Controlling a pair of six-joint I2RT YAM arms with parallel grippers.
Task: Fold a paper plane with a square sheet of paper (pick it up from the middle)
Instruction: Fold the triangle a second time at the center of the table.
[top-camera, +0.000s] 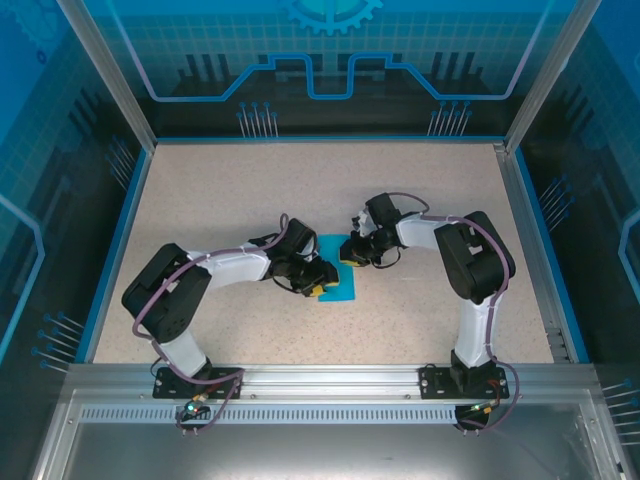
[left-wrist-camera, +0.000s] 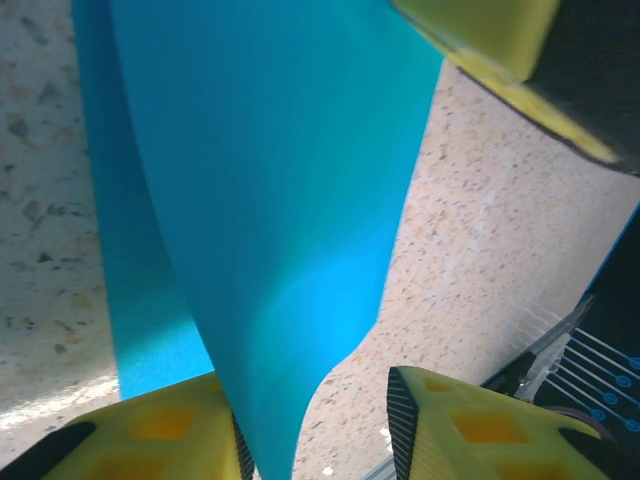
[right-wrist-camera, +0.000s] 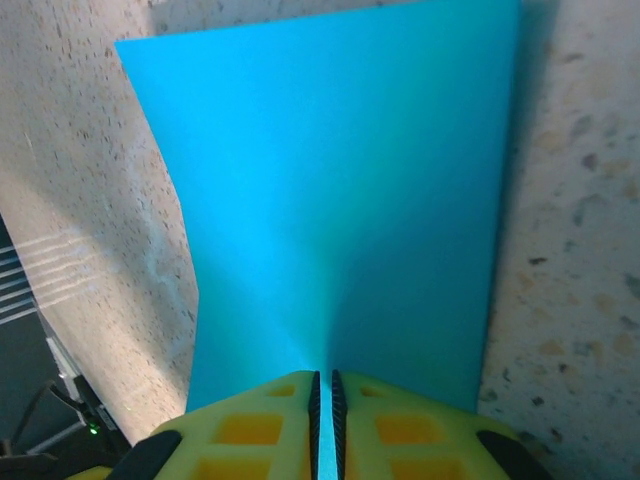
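Note:
The square sheet of paper (top-camera: 338, 283) is teal-blue and lies at the table's middle, with part of it raised off the surface. My right gripper (top-camera: 356, 252) is at its right edge. In the right wrist view the right gripper (right-wrist-camera: 322, 425) is shut on the sheet (right-wrist-camera: 330, 200), which runs forward from the pinch with a soft ridge. My left gripper (top-camera: 318, 287) is at the near-left edge. In the left wrist view the left gripper (left-wrist-camera: 315, 440) stands open. The lifted sheet (left-wrist-camera: 270, 180) hangs down between its fingers, close against the left pad (left-wrist-camera: 238, 445).
The speckled beige table (top-camera: 220, 200) is bounded by blue walls and metal posts. A metal rail (top-camera: 320, 380) carries both arm bases at the near edge. One yellow finger (left-wrist-camera: 500, 45) of the right gripper shows at the top right of the left wrist view.

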